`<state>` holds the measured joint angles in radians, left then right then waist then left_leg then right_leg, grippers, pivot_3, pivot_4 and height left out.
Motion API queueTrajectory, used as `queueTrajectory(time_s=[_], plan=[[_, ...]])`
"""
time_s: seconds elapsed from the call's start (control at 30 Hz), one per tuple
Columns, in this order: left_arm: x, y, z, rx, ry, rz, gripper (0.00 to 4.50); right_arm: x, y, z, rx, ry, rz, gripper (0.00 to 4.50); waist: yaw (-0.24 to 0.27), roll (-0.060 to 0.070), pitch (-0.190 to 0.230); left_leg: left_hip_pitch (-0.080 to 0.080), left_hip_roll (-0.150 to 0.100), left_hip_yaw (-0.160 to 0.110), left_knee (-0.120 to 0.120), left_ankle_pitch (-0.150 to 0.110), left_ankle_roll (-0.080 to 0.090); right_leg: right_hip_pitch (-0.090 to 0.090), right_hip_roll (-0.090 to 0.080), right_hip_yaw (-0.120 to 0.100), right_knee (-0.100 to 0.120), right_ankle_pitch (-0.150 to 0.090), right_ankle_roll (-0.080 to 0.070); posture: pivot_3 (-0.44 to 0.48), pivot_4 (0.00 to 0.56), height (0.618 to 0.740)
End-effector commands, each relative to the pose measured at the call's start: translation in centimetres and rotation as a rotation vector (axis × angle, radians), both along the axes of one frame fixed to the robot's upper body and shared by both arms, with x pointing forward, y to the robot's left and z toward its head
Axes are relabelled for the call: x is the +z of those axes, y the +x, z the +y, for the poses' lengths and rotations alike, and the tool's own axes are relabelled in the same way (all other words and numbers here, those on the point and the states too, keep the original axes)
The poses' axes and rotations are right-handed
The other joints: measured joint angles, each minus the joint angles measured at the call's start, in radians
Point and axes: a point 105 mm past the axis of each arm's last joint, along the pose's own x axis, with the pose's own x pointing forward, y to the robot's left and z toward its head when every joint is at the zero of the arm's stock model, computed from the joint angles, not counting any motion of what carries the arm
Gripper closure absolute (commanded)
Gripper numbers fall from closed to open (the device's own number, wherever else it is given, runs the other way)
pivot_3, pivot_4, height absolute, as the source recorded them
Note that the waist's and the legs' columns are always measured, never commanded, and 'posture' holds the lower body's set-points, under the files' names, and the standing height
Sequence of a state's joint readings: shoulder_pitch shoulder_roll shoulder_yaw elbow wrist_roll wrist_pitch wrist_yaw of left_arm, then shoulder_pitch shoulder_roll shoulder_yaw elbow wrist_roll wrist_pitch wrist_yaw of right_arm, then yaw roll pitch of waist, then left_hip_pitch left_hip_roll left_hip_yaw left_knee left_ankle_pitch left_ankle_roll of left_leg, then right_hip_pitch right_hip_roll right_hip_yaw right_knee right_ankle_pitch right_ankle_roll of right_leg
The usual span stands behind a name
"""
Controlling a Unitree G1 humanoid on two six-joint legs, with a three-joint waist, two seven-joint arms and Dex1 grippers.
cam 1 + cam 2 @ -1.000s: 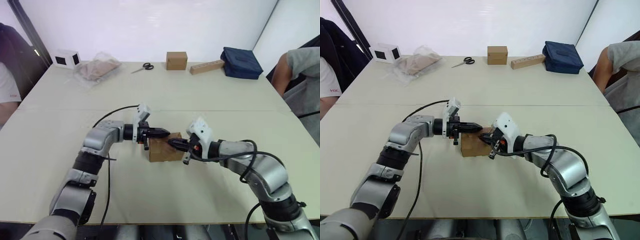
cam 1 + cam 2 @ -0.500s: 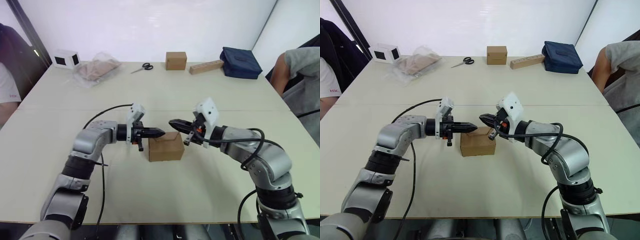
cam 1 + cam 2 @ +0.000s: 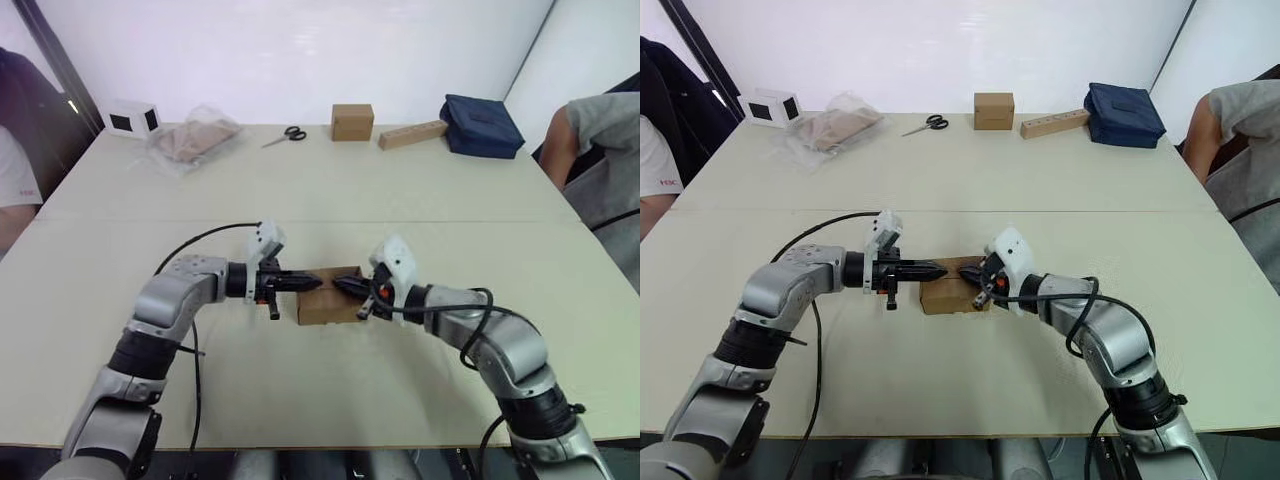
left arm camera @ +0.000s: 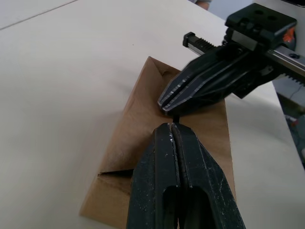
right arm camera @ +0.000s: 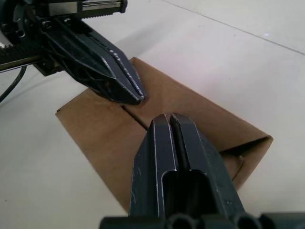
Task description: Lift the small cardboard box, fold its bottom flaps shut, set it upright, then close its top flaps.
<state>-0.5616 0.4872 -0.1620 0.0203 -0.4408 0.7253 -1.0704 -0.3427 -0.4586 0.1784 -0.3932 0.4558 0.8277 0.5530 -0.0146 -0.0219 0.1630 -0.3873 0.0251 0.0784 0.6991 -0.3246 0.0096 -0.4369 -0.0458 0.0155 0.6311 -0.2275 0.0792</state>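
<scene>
The small cardboard box (image 3: 325, 308) stands on the table (image 3: 300, 390) in front of me, its top flaps folded down flat with a seam along the middle. My left gripper (image 3: 314, 283) is shut, and its tip rests on the box's top from the left. From the right, my right gripper (image 3: 341, 285) is also shut with its tip on the top. In the left wrist view the two tips nearly meet over the flap seam (image 4: 167, 114). Neither gripper holds anything.
Along the far edge lie a white box with black squares (image 3: 133, 117), a plastic bag (image 3: 190, 140), scissors (image 3: 288, 133), a cardboard cube (image 3: 352, 121), a wooden block (image 3: 413, 134) and a navy bag (image 3: 482, 125). One person sits at the left edge (image 3: 12, 185) and another at the right (image 3: 600, 140).
Half a second ago both shut grippers hovered just off the box, the right one raised. Both have come down onto its top.
</scene>
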Motion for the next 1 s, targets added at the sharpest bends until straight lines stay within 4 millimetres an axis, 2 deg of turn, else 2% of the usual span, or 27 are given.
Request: queueTrajectory(time_s=[0.03, 0.17, 0.27, 0.33, 0.4, 0.6, 0.7, 0.77, 0.87, 1.0], plan=[[-0.1, 0.2, 0.0, 0.006, 0.004, 0.000, 4.48, 2.2, -0.2, -0.2, -0.001, 0.055, -0.037, 4.50, 0.001, 0.000, 0.000, 0.001, 0.000, 0.000, 0.000, 0.000, 0.000, 0.001, 0.000, 0.000, 0.000, 0.000, 0.000, 0.000, 0.150, 0.740], [2.8, 0.4, -0.3, 0.008, -0.117, -0.042, 4.48, 5.0, -0.8, -0.9, -0.010, 0.068, -0.112, 4.50, 0.002, 0.000, 0.000, 0.001, 0.000, -0.001, 0.000, 0.000, 0.000, 0.001, 0.000, 0.000, 0.000, 0.000, 0.000, 0.000, 0.150, 0.740], [3.8, 0.4, 0.0, 0.012, -0.143, -0.059, 4.48, 6.2, -1.6, -1.4, -0.003, 0.073, -0.136, 4.50, 0.002, 0.000, 0.000, -0.002, 0.000, -0.001, 0.000, 0.000, 0.000, -0.001, 0.000, 0.000, 0.000, 0.002, 0.003, 0.000, 0.150, 0.740], [5.7, 1.6, 0.8, 0.104, -0.193, -0.151, 4.48, 7.2, -2.9, -2.6, 0.009, 0.040, -0.162, 4.50, 0.005, 0.000, 0.000, -0.003, 0.000, -0.001, 0.000, 0.000, 0.000, -0.003, 0.000, 0.000, 0.000, 0.002, 0.003, 0.000, 0.150, 0.740], [6.6, 1.8, 1.9, 0.131, -0.175, -0.213, 4.48, 7.4, -3.9, -3.8, 0.005, -0.018, -0.172, 4.50, 0.006, 0.000, 0.001, -0.004, 0.000, -0.002, 0.000, 0.000, 0.000, -0.004, -0.001, -0.001, 0.000, 0.002, 0.003, 0.000, 0.150, 0.740], [6.8, -0.7, 5.7, 0.048, -0.013, -0.244, 4.48, 7.6, -5.9, -6.2, 0.020, -0.126, -0.140, 4.50, -0.003, 0.000, 0.001, -0.003, 0.000, 0.000, -0.002, -0.001, 0.001, -0.004, -0.001, -0.001, -0.001, 0.002, 0.003, 0.000, 0.150, 0.740], [7.5, -2.5, 7.7, 0.007, 0.028, -0.196, 4.48, 8.0, -7.1, -7.3, 0.036, -0.173, -0.123, 4.50, 0.001, 0.000, 0.002, -0.003, 0.002, 0.000, -0.002, -0.001, 0.001, -0.004, 0.000, -0.001, -0.001, 0.000, -0.001, 0.000, 0.150, 0.740], [7.9, -2.9, 8.9, 0.028, 0.039, -0.162, 4.48, 8.2, -7.8, -8.0, 0.051, -0.205, -0.106, 4.50, 0.004, -0.001, 0.002, -0.003, 0.002, 0.000, -0.002, -0.001, 0.001, -0.004, 0.000, -0.001, -0.001, -0.001, -0.001, 0.000, 0.150, 0.740], [7.5, -4.1, 11.4, 0.051, 0.122, -0.134, 4.48, 8.8, -8.7, -9.3, 0.055, -0.240, -0.082, 4.50, 0.003, -0.001, 0.002, -0.003, 0.001, 0.001, -0.001, -0.001, 0.001, -0.003, -0.001, 0.000, -0.002, -0.001, -0.001, 0.000, 0.150, 0.740], [6.8, -5.9, 13.1, 0.041, 0.190, -0.091, 4.48, 9.3, -9.2, -10.7, 0.038, -0.273, -0.057, 4.50, 0.002, -0.001, 0.002, -0.002, 0.001, 0.002, -0.001, -0.001, 0.001, -0.003, -0.001, 0.000, -0.002, -0.001, -0.001, 0.000, 0.150, 0.740]])
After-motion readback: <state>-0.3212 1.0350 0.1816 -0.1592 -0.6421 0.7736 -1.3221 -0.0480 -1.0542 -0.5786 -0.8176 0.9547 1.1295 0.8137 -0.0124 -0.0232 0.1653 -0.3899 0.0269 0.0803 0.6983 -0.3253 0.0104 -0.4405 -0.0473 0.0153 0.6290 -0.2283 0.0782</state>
